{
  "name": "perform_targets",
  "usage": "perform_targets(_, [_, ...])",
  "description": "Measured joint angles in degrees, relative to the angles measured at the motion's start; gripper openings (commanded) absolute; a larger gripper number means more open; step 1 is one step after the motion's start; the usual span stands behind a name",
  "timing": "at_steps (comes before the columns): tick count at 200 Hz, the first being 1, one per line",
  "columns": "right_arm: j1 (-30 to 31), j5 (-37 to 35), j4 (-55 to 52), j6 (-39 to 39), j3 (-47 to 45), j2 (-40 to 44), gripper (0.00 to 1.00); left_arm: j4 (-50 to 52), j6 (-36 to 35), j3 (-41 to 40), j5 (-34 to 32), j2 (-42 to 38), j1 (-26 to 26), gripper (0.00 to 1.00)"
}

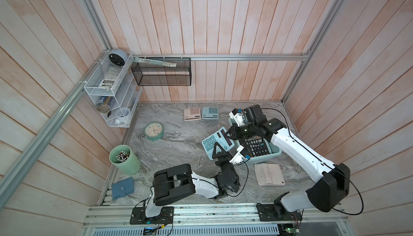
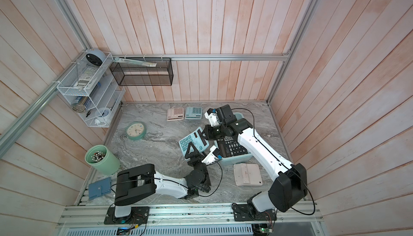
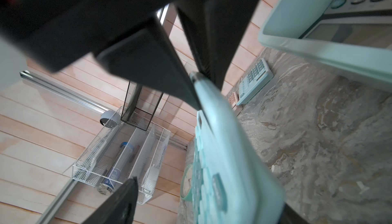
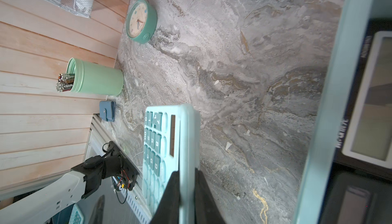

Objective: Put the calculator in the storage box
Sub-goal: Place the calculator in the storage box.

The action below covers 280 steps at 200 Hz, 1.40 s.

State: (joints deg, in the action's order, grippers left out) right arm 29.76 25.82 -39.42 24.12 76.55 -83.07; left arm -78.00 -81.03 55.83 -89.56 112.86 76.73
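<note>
Right claw (image 4: 187, 171) pinches one edge of the pale teal plastic calculator (image 1: 211, 143), tilted above the marbled grey surface (image 1: 178, 152); left claw (image 1: 221, 147) stands spread around it. Just beside, near the right edge, the rounded storage box (image 1: 276, 154) holds a black calculator (image 1: 256, 147).

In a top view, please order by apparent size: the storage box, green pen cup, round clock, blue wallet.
1. storage box, though partly hidden
2. pen cup
3. clock and wallet: look about equal, so unranked
</note>
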Motion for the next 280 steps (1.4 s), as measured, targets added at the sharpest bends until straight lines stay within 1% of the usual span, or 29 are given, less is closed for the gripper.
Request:
perform_targets(7, [-0.7,-0.9,0.0,0.2,0.0,0.4,0.00,-0.1,0.4,0.0,0.0,0.0,-0.2,1.00])
perform_targets(37, [-5.5,-4.6,0.8,1.2,-1.0,3.7,0.00,-0.5,1.7,-0.1,0.0,-0.2,-1.4,1.00])
perform_targets(65, [-10.8,-5.9,1.8,2.2,-2.3,7.3,0.00,-0.5,2.6,-0.8,0.0,-0.5,-2.3,1.00])
perform_targets(102, [-18.1,-8.6,1.4,1.0,-2.6,10.0,0.00,-0.6,3.3,-1.3,0.0,-1.2,-3.7,1.00])
perform_targets(127, [-20.3,-12.8,-0.8,-0.8,-2.6,10.8,0.00,-0.8,3.3,-1.3,0.0,-1.2,-5.6,1.00])
perform_targets(165, [-21.0,-19.0,-3.8,-3.8,-2.5,11.0,0.00,-0.9,3.1,-1.1,0.0,-1.2,-10.1,1.00])
perform_targets(191, [-22.0,-20.7,-4.5,-5.4,-1.6,9.4,0.00,-0.9,2.3,0.4,0.0,-0.9,-13.3,1.00])
perform_targets(226, [-22.5,-21.1,-5.3,-8.3,2.9,3.1,0.00,-0.9,0.6,2.9,0.0,0.0,-16.4,1.00])
perform_targets(259, [-23.1,-20.0,-5.3,-11.2,6.4,-2.1,0.00,-0.9,-0.9,5.0,0.0,0.3,-18.5,1.00])
perform_targets(280, [-23.8,-18.1,-5.2,-12.9,8.4,-5.0,0.00,-0.9,-2.1,7.3,0.0,0.7,-19.3,1.00])
